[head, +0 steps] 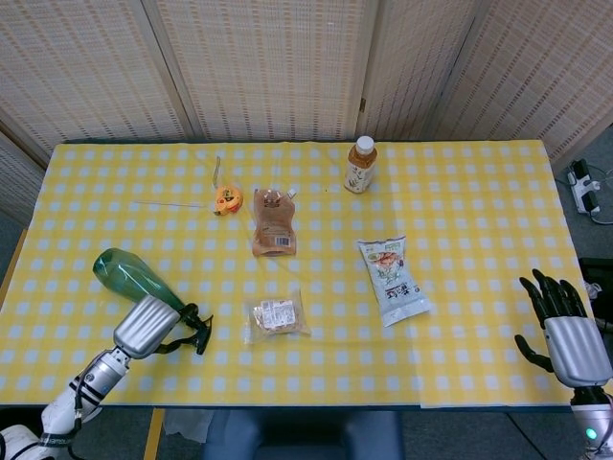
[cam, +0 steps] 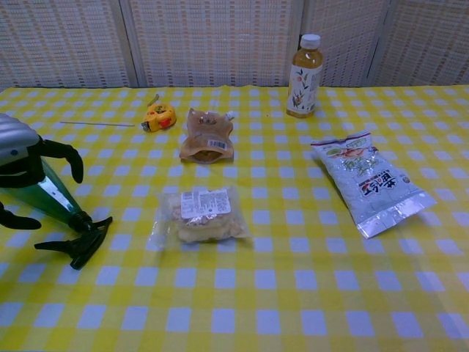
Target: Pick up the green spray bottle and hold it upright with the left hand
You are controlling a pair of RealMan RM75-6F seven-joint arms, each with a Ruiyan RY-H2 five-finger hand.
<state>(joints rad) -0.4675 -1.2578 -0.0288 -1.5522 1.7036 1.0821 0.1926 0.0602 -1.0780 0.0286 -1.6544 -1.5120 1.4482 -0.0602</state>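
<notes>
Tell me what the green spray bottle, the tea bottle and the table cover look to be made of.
Green spray bottle: translucent green plastic body, glossy, with a matte black plastic trigger head. Tea bottle: probably clear plastic, amber liquid showing, printed label and white cap. Table cover: likely cloth or vinyl, yellow-and-white check; which one is unclear.

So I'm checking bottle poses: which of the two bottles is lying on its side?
The green spray bottle under the left hand lies flat; the tea bottle stands upright.
</notes>
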